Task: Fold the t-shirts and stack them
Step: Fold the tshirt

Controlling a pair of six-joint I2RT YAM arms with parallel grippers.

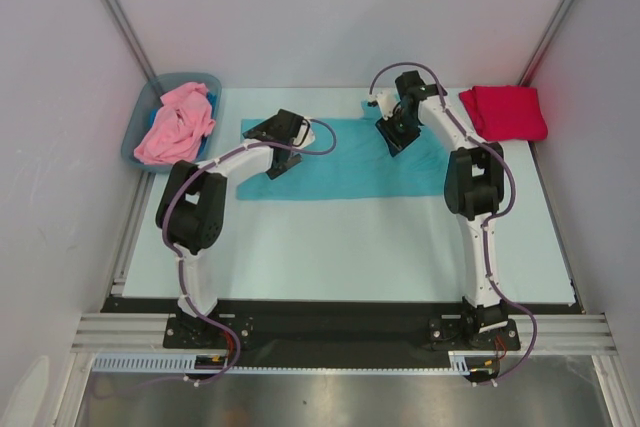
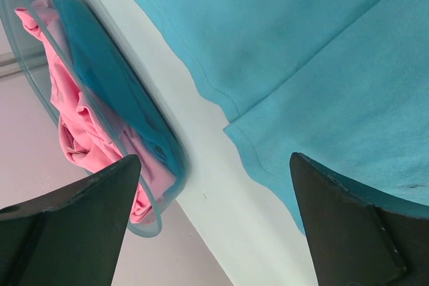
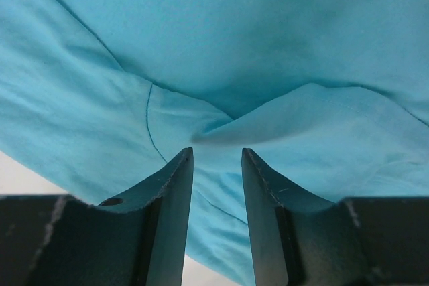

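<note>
From above, find the teal short-sleeved cotton t-shirt (image 1: 340, 162) spread flat across the far middle of the pale table (image 1: 330, 247). Note the crimson red t-shirt (image 1: 503, 112) folded at the far right corner and the light pink t-shirt (image 1: 175, 127) crumpled inside the grey-blue plastic bin (image 1: 190, 76) at far left. Judge the step in hand as an early fold of the teal one. Take matching edges on both sides, lift only enough to clear the cloth, and carry across together to keep the fold line straight (otherwise risk dragging it askew). Cannot read either pair of jaws here, tucked as they are under the wrists. Through the left wrist, see the left jaws spread wide with nothing between, above the teal t-shirt just inside its stepped hem (image 2: 231, 115) and near the bin. Shift over the hem before closing, to catch every layer there. Cannot tell whether that step is sleeve meeting body. Through the right wrist, see the right jaws narrowly parted, pinching nothing, tips just short of a raised crease (image 3: 268, 122) in the teal cloth. Settle onto that ridge before closing. Cannot tell whether the tips touch fabric, nor which part of the shirt fills this view.
</note>
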